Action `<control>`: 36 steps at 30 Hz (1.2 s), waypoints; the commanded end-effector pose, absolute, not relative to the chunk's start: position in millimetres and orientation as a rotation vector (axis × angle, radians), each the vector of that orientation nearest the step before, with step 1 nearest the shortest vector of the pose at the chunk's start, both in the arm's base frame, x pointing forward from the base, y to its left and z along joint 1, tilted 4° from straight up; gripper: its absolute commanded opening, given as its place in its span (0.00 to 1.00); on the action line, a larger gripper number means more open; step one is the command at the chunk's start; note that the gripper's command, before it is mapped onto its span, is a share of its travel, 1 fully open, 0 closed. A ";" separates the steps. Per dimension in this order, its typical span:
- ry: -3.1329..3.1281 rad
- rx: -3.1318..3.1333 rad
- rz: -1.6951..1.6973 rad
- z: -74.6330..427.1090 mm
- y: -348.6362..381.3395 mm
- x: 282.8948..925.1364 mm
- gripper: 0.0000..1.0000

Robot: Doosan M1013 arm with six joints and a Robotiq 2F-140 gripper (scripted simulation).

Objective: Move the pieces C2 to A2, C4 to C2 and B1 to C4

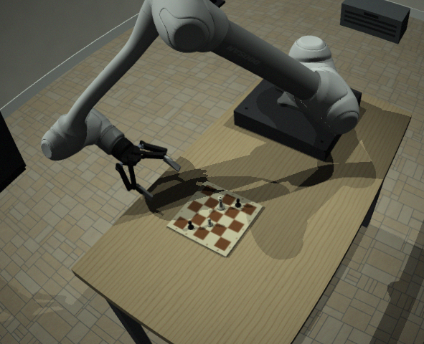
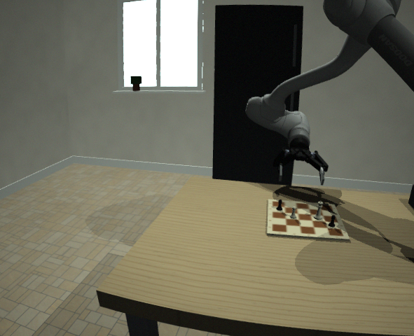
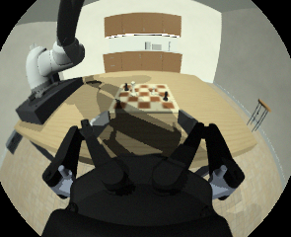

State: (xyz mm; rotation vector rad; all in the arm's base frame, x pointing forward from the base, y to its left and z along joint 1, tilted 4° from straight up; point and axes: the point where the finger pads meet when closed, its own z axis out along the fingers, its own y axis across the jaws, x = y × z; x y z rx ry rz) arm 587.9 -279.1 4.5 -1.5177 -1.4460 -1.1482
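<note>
top: high, oblique | exterior: table-level, side | wrist: behind gripper (image 3: pixel 144 158) | shared: board (image 1: pixel 224 249)

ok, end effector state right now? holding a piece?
End effector: open wide, holding nothing, off the far edge of the chessboard; all four pieces stand on the board.
</note>
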 end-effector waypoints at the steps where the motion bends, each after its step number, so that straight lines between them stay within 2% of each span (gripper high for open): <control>1: -1.446 -1.518 -1.148 4.8 -279.1 587.9 1.00; 23: -1.446 -1.518 -1.148 7.8 -279.2 587.8 1.00; 36: -1.446 -1.518 -1.148 80.3 -282.2 583.7 1.00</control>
